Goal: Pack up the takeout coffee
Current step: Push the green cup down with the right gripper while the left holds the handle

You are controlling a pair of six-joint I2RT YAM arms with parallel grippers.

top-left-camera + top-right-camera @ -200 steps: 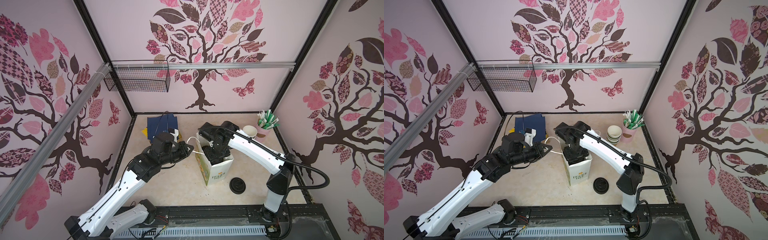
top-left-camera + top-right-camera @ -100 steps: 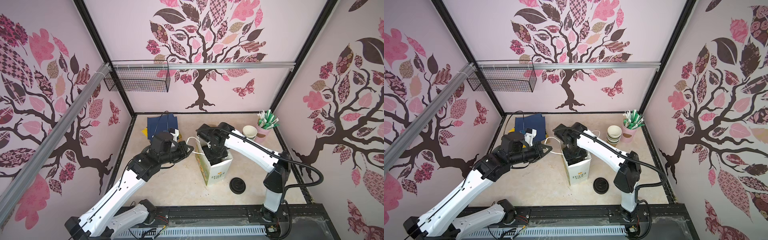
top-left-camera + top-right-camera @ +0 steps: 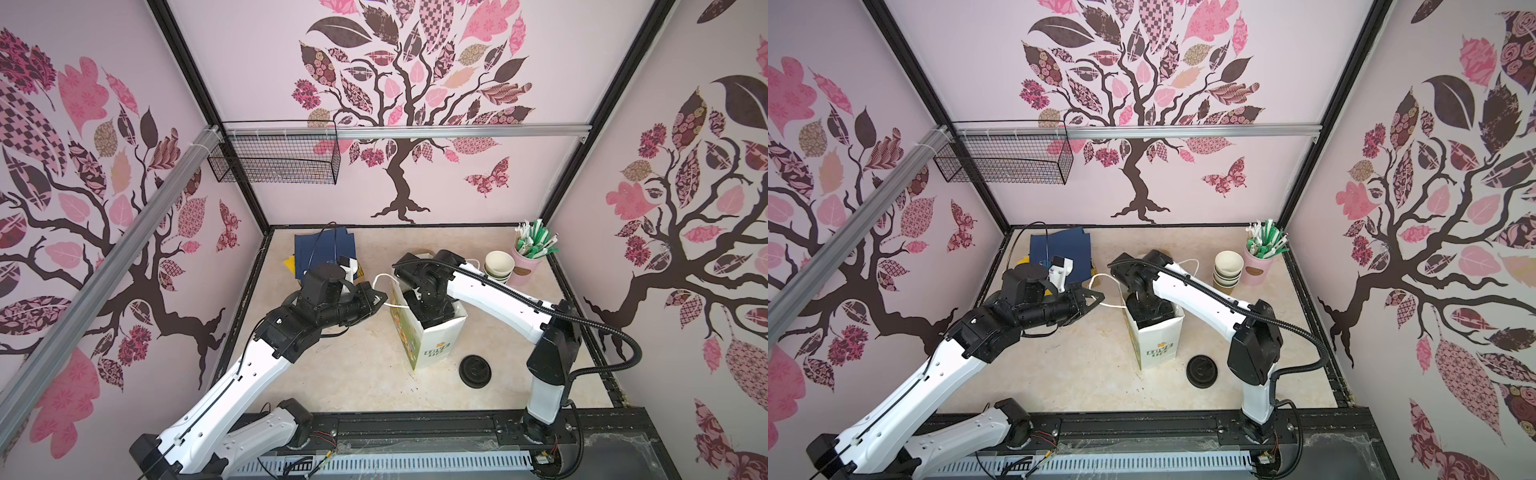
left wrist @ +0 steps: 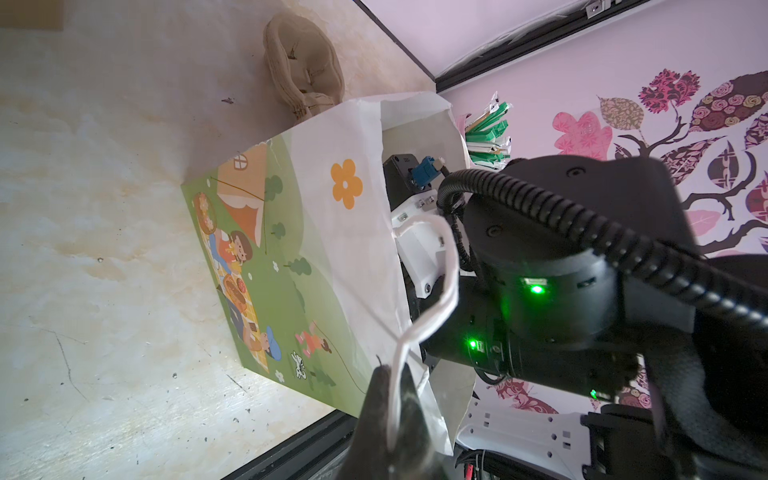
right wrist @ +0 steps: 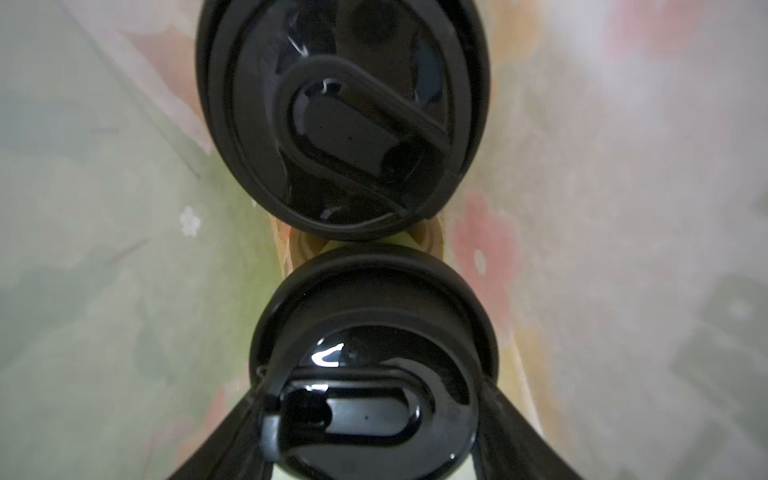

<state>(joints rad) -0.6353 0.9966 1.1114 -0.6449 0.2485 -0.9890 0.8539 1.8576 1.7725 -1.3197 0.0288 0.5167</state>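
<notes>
Looking down on a white paper bag (image 3: 432,349) with a green picnic print on one side, standing upright around the middle of the table (image 3: 353,374) in both top views. Seeing the left gripper (image 3: 380,297) level with the bag's mouth, pinched fully together on the white cord handle (image 4: 454,270). Same story from the left wrist view: dark fingertips (image 4: 370,415) closed tight with the cord running between them, loop pulled out to the side of the bag.

Can't make out the right gripper from above, only the right arm (image 3: 498,297) bending down with its black wrist sunk into the open bag mouth. Going by the right wrist view instead: right gripper (image 5: 372,384) down inside the bag, fingers (image 5: 224,449) spread wide on either side of a lidded cup (image 5: 374,332), just under its black sip lid. Looks pressed against it on both sides, so calling that clamped on the cup. Spotting a second lidded cup (image 5: 340,116) right against it, rim to rim, with printed paper walls all around. So both coffees in the bag.

Also seeing a loose black lid (image 3: 475,371) flat on the table just beside the bag, a stack of lidless cups (image 3: 497,268) near the back right, and a pink holder (image 3: 530,266) stuffed with green-and-white wrapped sticks next to that. Plus a navy folded thing (image 3: 324,249) at back left and a wire basket (image 3: 274,164) hanging on the back wall.
</notes>
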